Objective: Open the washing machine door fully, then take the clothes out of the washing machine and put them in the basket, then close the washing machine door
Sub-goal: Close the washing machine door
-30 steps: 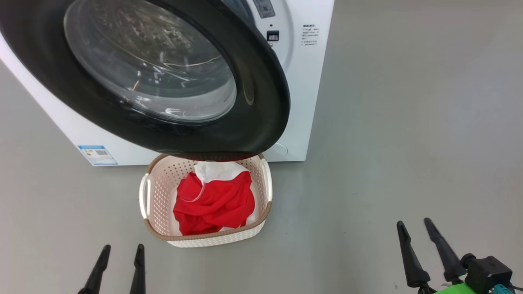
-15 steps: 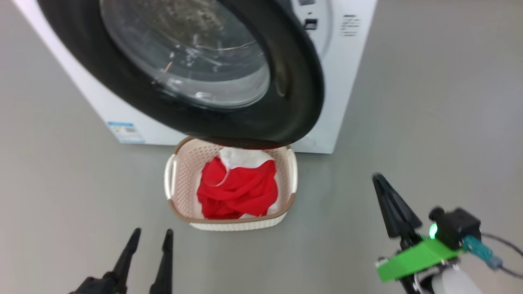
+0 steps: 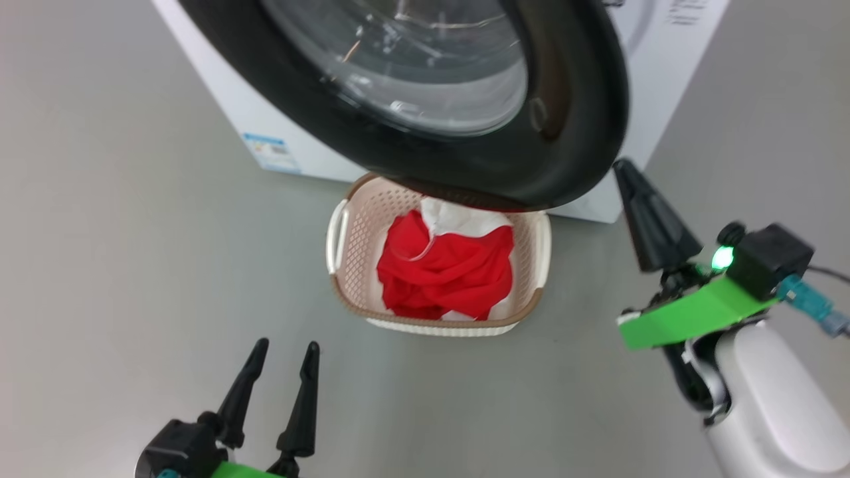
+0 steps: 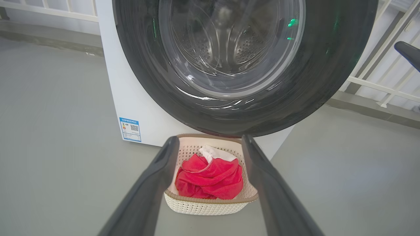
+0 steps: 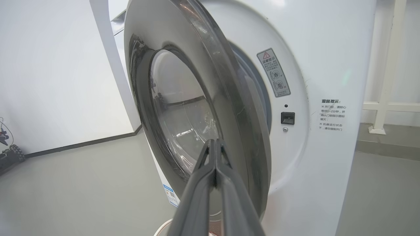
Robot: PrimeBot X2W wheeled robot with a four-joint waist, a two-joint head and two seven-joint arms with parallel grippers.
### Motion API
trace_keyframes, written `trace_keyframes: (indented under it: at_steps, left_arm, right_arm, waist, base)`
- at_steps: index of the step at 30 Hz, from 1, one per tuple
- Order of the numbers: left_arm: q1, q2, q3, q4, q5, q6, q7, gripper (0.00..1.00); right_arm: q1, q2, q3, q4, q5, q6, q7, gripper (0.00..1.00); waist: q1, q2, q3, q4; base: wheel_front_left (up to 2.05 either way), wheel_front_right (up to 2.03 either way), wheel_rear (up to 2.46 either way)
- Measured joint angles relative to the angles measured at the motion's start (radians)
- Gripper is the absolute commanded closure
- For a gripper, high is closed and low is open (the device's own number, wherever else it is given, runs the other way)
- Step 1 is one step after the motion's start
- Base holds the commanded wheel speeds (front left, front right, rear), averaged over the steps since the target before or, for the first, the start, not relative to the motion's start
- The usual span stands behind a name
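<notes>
Since a second ago the right gripper [image 3: 629,182] has snapped shut and climbed from the lower right toward the door [image 3: 578,126]. The whole head view has also slid sideways, which is the camera turning, not the things moving.

Head view: the closed right fingers point up at the door's lower right rim, near it; I cannot tell whether they touch. The left gripper [image 3: 287,346] hangs at the lower left, spread wide and empty. The basket [image 3: 350,255] stands on the floor at centre, its far end under the door's bottom edge, with the clothes [image 3: 451,275] piled inside. The washer [image 3: 671,79] fills the top.

Left wrist view: the wide fingers frame the basket [image 4: 203,207] and the red bundle [image 4: 210,179], below the open door [image 4: 331,72].

Right wrist view: pressed-together fingers [image 5: 226,193] aim at the door's edge [image 5: 229,98], which stands swung out from the washer [image 5: 331,59]. The latch socket [image 5: 287,118] sits right of centre.

Only closing looks left to do. The door should be rigid, hinged and fairly heavy, its glossy rim slippery. Pushing on the black rim at the free edge, away from the bulging glass, should swing it best.
</notes>
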Motion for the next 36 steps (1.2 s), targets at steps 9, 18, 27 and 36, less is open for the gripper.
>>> trace_keyframes:
  at_steps: [9,18,27,36]
  left_arm:
    - [-0.038,0.000,-0.043,-0.022,-0.027,0.015,0.000,0.00]
    - [-0.084,-0.003,-0.082,-0.051,-0.053,0.024,0.000,0.00]
    - [-0.133,-0.005,-0.134,-0.083,-0.077,0.048,0.000,0.00]
    - [-0.192,-0.007,-0.159,-0.103,-0.102,0.062,0.000,0.00]
  right_arm:
    - [-0.075,-0.035,-0.051,-0.003,0.000,0.000,0.000,1.00]
    - [-0.151,-0.070,-0.098,-0.021,0.000,0.001,0.000,1.00]
    - [-0.244,-0.120,-0.167,-0.033,0.000,0.001,-0.001,1.00]
    - [-0.376,-0.152,-0.207,-0.033,0.000,0.001,-0.002,1.00]
  waist:
    - [0.0000,0.0000,0.074,0.062]
    - [0.0001,0.0000,0.155,0.103]
    - [0.0000,0.0000,0.236,0.137]
    - [0.0000,0.0000,0.311,0.160]
  base:
    - [0.00,0.00,0.00]
    - [0.00,0.00,0.00]
    - [0.00,0.00,0.00]
    - [0.00,0.00,0.00]
